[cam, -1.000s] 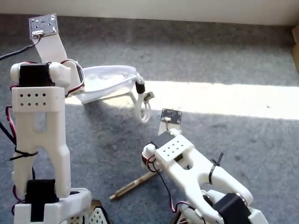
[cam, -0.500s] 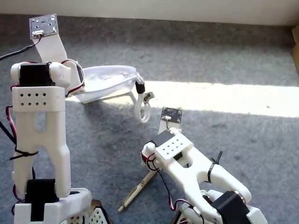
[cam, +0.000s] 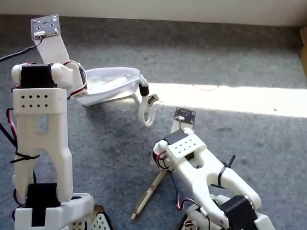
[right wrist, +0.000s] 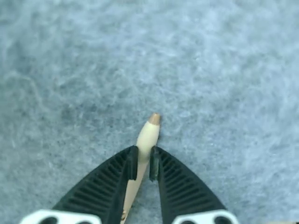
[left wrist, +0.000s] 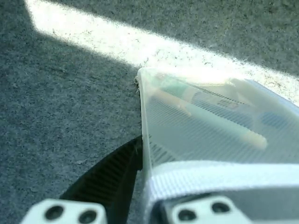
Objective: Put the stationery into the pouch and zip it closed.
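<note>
We see a hard band of sunlight (cam: 230, 99) cross the grey surface (cam: 230, 52) in the high view — blown out nearly to white — with soft shade on either side, and in the left wrist view that glare washes over the far end of the clear pouch (left wrist: 201, 126).

Pouch (cam: 112, 82): translucent, whitish, ribbed wall, pens visible inside. One end was pinched in the left hand (left wrist: 142, 156); the other end carried a black tab with a white loop (cam: 146, 112). Pencil (cam: 149, 192): cream-coloured, tilted, clamped near its tan-tipped end by the right hand (right wrist: 142, 163). Its far end was down by the grey surface (cam: 240, 153), well apart from the pouch.
</note>
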### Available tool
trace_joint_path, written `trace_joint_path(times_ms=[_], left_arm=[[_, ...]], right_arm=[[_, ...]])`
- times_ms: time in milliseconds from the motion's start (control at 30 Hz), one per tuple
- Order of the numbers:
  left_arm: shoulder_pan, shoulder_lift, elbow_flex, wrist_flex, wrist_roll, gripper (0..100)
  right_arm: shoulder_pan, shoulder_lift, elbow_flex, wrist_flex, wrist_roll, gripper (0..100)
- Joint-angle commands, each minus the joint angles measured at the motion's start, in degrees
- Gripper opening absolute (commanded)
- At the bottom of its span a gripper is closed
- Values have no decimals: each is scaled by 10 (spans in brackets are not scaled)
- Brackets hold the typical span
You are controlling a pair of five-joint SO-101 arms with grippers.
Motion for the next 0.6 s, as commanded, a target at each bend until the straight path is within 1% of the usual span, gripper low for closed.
trace_joint_path(times_ms=[0,567], left_arm=[[-8,-2,4,-7,-7,6],[-7,-2,4,-7,-7,6]], right_arm=[[14,4,6,-3,15,28],[21,5,7,-4,16,28]])
